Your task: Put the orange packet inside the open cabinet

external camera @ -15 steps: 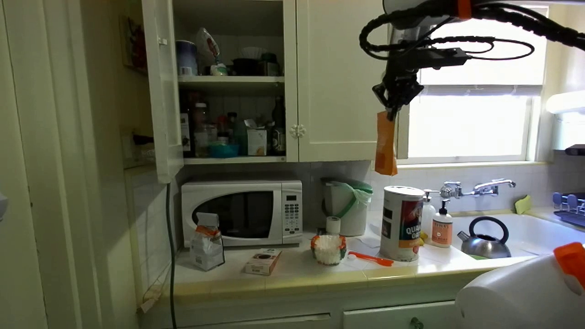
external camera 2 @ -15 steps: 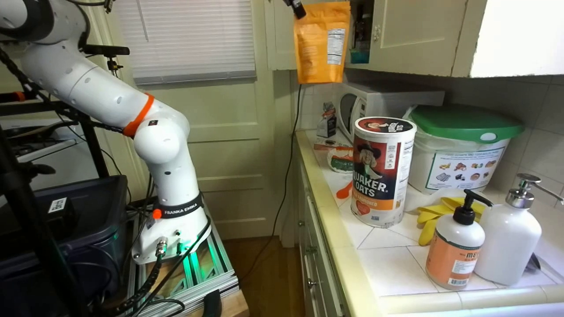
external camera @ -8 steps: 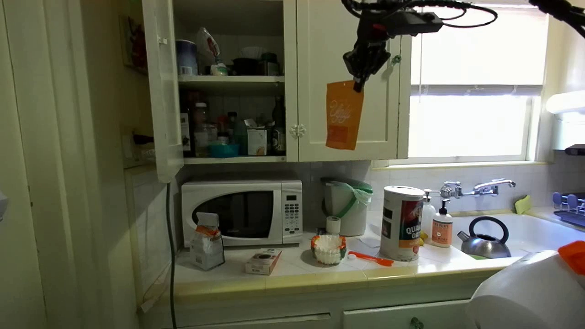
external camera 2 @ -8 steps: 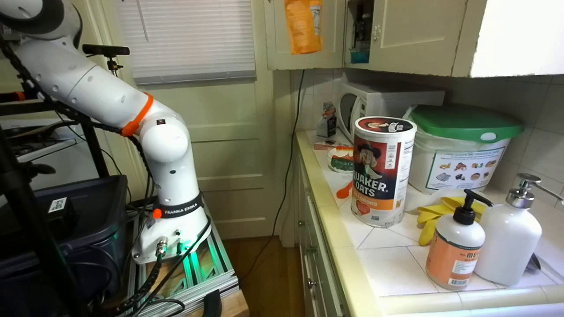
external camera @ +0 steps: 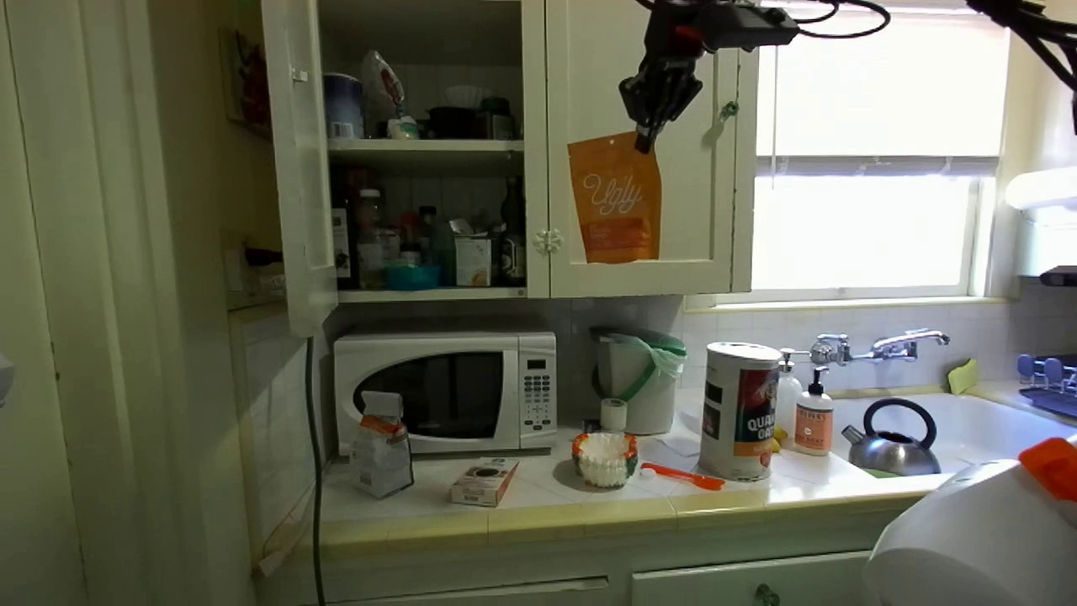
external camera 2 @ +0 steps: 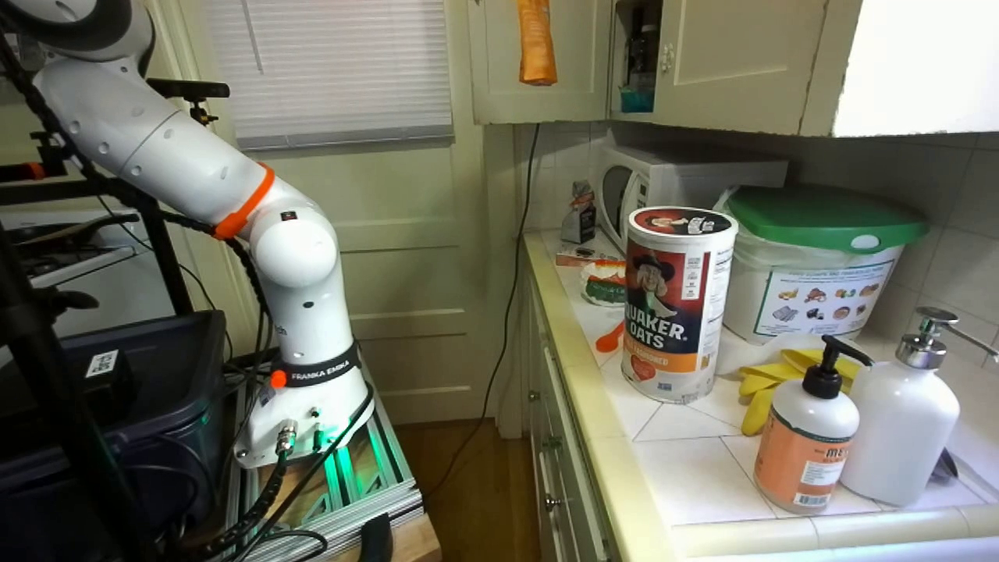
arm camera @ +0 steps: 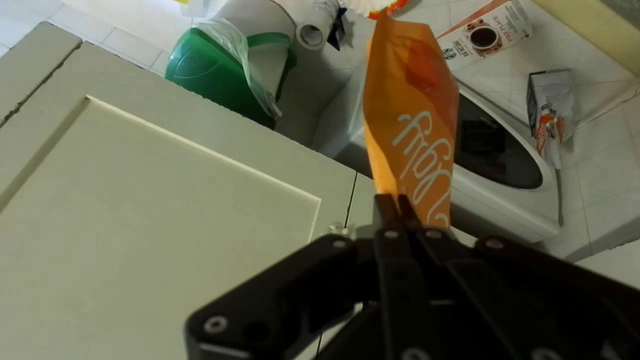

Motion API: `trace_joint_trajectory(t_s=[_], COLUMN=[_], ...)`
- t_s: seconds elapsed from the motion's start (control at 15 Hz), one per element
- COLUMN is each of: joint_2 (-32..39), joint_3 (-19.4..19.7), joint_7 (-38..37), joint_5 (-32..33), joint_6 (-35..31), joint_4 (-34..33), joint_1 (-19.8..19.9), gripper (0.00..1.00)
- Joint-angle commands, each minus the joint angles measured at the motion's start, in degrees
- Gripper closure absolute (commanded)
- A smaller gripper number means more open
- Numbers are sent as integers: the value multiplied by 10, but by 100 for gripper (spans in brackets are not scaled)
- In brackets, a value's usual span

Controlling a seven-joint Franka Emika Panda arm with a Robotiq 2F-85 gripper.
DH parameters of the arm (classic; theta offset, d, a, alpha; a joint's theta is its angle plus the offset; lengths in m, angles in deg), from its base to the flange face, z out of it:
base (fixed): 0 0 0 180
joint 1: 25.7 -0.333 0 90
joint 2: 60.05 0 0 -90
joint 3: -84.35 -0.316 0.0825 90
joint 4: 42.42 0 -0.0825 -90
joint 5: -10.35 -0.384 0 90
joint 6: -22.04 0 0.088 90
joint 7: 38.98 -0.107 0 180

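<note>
The orange packet (external camera: 617,206) hangs from my gripper (external camera: 644,143), pinched near its top edge, with its "Ugly" lettering facing out in an exterior view. It hangs in front of the closed right-hand door of the white cabinet (external camera: 535,109), to the right of the open section. The packet also shows edge-on at the top of an exterior view (external camera 2: 537,47), where the gripper is out of frame. In the wrist view the gripper (arm camera: 397,206) is shut on the packet (arm camera: 412,107). The open section has two visible shelves; its left door is swung out.
Jars and bottles fill the lower shelf (external camera: 429,295). The open door (external camera: 303,185) stands out at the left. Below are a microwave (external camera: 530,353), a green-lidded bin (external camera: 652,396), an oats canister (external camera: 724,421) and a small coffee box (external camera: 485,482).
My gripper and the packet have moved left and up in an exterior view, from near the window to before the closed cabinet door. The packet has turned its printed face outward. The grip holds.
</note>
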Motion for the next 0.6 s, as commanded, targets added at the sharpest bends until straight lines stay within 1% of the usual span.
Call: trace_joint_trajectory(t_s=[0.0,0.2,0.4,0.53], joint_2=[32,96,171,227], joint_3=[-13,-42,-63,-70], joint_7=[11,13,5,-4], joint_5=[18,34,68,97], joint_6=[-57,-147,-225,-264], joint_4=[-27,-100,-189,-256], joint_1=[-8,-5,20,36], gripper=[100,100,100,100])
